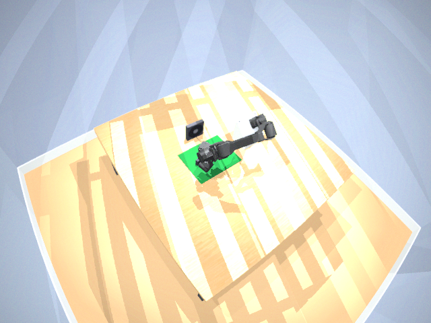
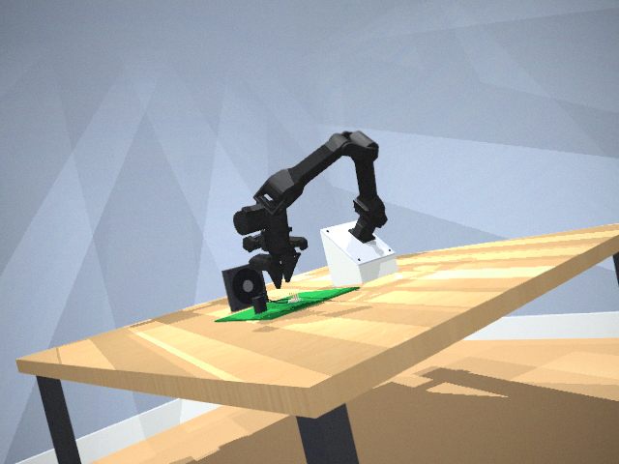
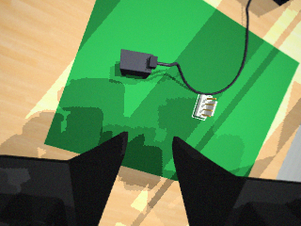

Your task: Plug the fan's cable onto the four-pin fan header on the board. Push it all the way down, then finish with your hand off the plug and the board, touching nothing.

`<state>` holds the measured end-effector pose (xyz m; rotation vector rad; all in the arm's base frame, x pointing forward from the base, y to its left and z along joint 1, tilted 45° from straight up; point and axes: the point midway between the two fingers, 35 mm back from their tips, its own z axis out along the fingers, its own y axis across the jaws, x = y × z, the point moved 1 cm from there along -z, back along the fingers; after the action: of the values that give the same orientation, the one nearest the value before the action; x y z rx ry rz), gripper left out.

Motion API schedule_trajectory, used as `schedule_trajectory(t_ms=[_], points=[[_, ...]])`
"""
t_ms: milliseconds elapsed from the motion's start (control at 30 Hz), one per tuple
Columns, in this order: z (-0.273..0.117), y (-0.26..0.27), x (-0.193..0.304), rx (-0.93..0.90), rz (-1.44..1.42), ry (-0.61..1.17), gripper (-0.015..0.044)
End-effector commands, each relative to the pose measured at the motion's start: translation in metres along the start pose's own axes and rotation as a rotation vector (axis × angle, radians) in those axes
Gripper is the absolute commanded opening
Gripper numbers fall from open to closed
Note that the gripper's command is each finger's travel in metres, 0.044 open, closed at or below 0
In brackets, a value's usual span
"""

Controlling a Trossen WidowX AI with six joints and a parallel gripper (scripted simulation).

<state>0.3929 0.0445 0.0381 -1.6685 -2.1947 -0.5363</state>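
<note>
The black plug point(image 2: 259, 304) point(image 3: 134, 62) sits on the green board point(image 1: 188, 156) point(image 2: 327, 295) point(image 3: 141, 28), apart from the header. Its cable point(image 3: 246, 47) loops past the white four-pin fan header point(image 2: 293, 300) point(image 3: 204, 106), whose pins are bare. My gripper point(image 2: 282, 284) point(image 3: 150, 138) is open and empty, fingers pointing down above the board. In the wrist view the plug is ahead of the fingertips and slightly left, and the header is ahead and to the right. In the top view the arm hides the plug and header.
The black fan point(image 1: 194, 130) point(image 2: 247, 285) stands upright beside the board, with the cable running from it. The white arm base point(image 2: 344, 259) stands on the wooden table point(image 1: 222, 257) point(image 2: 199, 360) behind the board in the exterior view. The cable passes close to the header.
</note>
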Motion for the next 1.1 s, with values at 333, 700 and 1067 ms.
schedule_trajectory(t_ms=[333, 700, 1067], points=[[-0.016, 0.005, -0.006, -0.121, -0.043, 0.179, 0.0231], [-0.045, 0.010, -0.046, -0.189, -0.637, 0.150, 0.0440], [-0.082, 0.003, -0.099, -0.286, -1.407, 0.079, 0.0440]])
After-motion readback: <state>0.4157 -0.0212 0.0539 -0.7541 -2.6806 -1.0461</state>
